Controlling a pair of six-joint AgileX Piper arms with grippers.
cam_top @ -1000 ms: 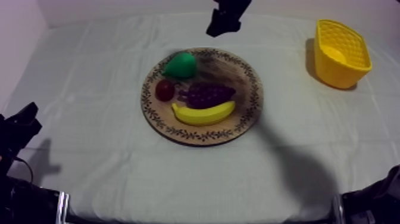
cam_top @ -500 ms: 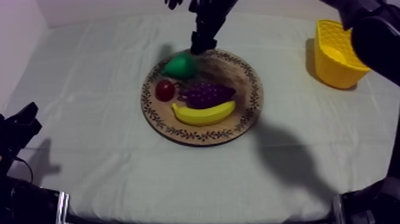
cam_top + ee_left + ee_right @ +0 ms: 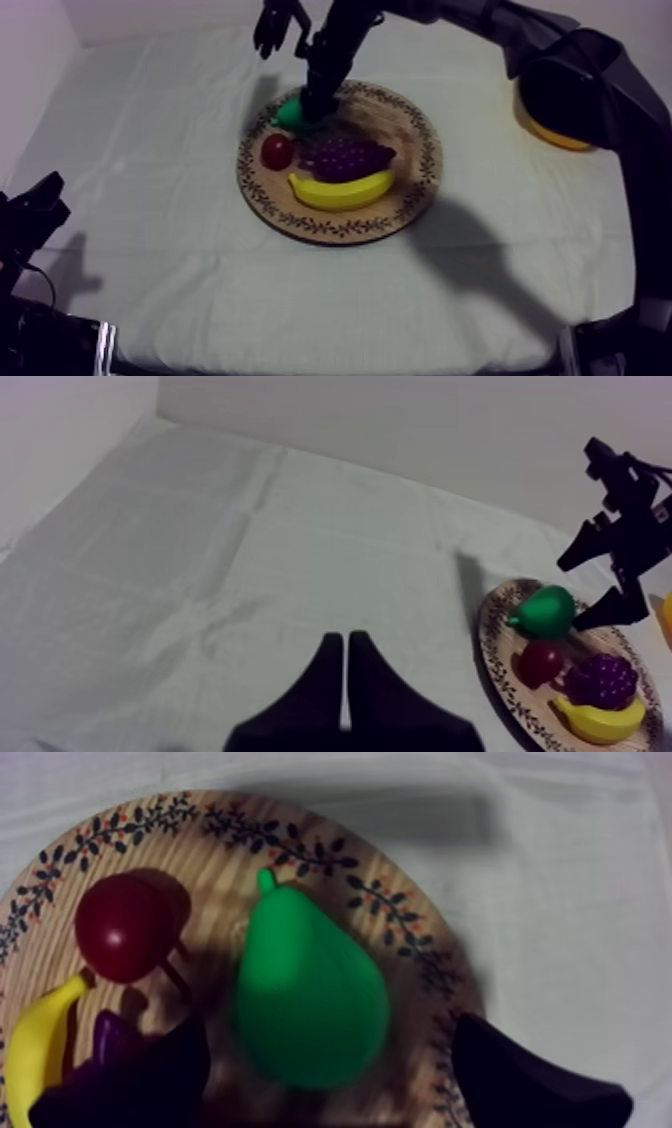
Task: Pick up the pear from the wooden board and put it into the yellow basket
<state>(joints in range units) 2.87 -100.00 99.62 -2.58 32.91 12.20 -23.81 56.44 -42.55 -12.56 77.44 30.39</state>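
The green pear lies on the round wooden board, at its far left rim. My right gripper hangs low over the pear, open, one black finger on each side and neither touching it. In the top view the right arm comes in from the upper right, and its gripper covers part of the pear. From the left wrist view the pear sits just below that gripper. The arm hides most of the yellow basket at the far right. My left gripper is shut on nothing, low over the cloth at the left.
A small red fruit, a bunch of grapes and a banana share the board, close to the pear. Bare cloth lies around the board and between it and the basket.
The right arm has swung in from the far edge and come down to the left, from above the board's back rim to the pear. The fruit and left arm have not moved.
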